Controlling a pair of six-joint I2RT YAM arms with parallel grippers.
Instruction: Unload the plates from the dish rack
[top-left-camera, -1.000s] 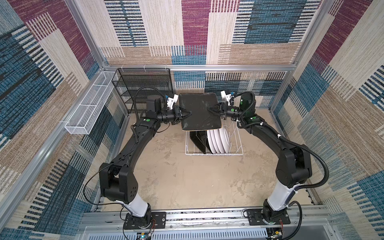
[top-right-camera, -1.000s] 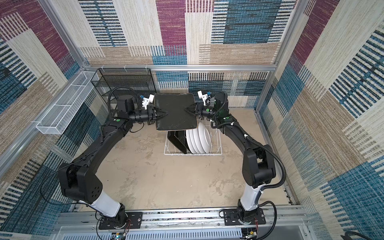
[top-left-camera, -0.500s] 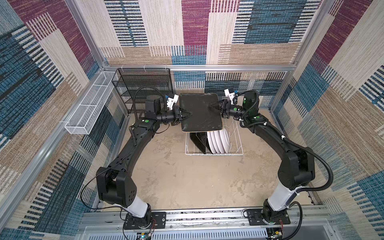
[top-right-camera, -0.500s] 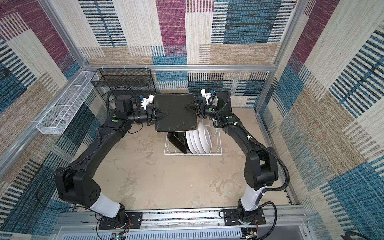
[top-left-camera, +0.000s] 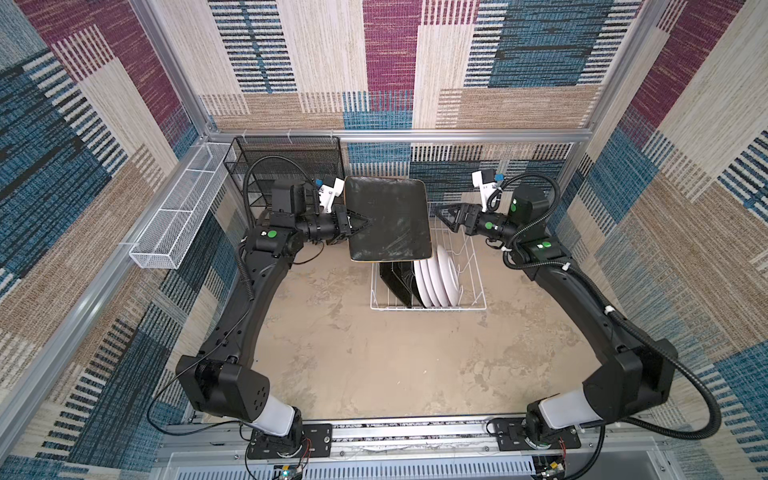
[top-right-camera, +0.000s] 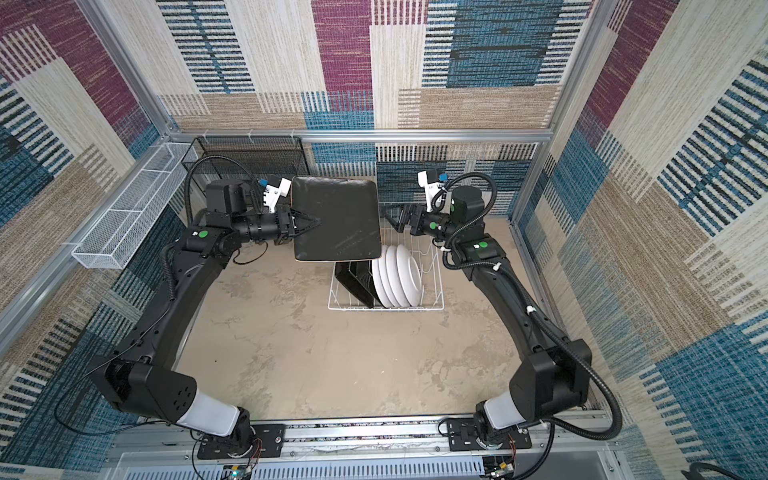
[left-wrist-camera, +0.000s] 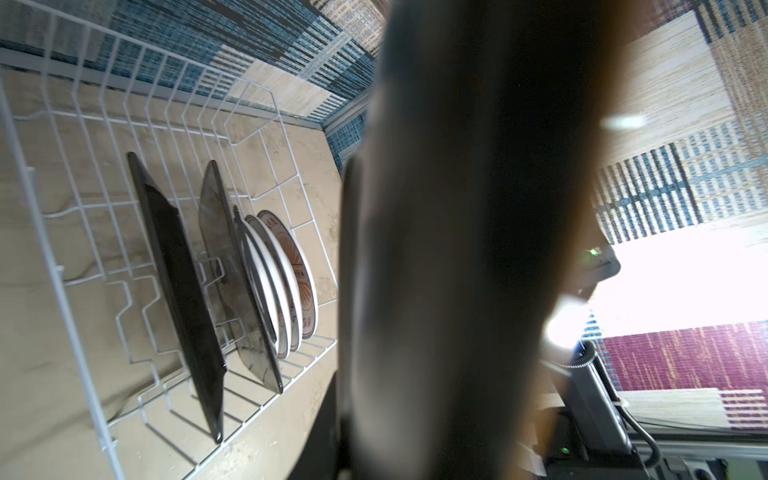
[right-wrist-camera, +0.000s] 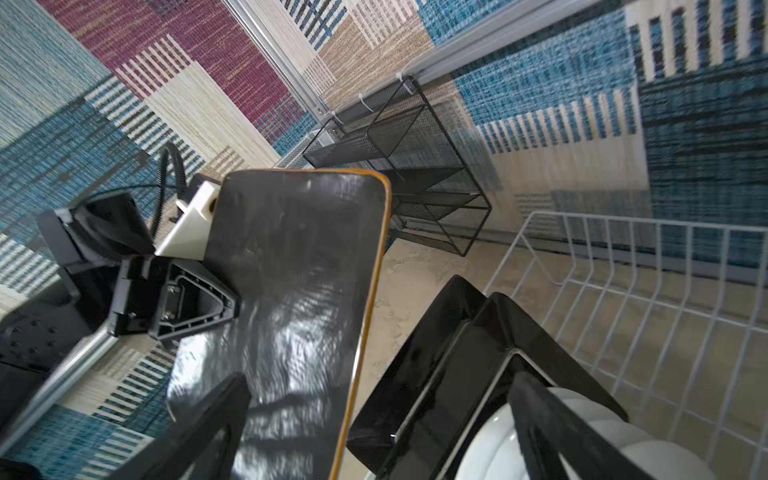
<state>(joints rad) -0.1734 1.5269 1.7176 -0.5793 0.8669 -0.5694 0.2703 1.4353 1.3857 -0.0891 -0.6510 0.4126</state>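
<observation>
Hiding the dish rack (top-left-camera: 428, 308) partly, square plate (top-left-camera: 388, 224) clamped by left end effector (top-left-camera: 368, 223); right end effector (top-left-camera: 444, 216) apart.

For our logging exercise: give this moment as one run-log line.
left gripper: shut on square plate | right gripper: open, off plate | dish rack: holds round plates, two square plates

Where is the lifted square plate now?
In both top views the square plate hangs above the dish rack's far left corner, its left edge pinched by the left gripper.
</observation>
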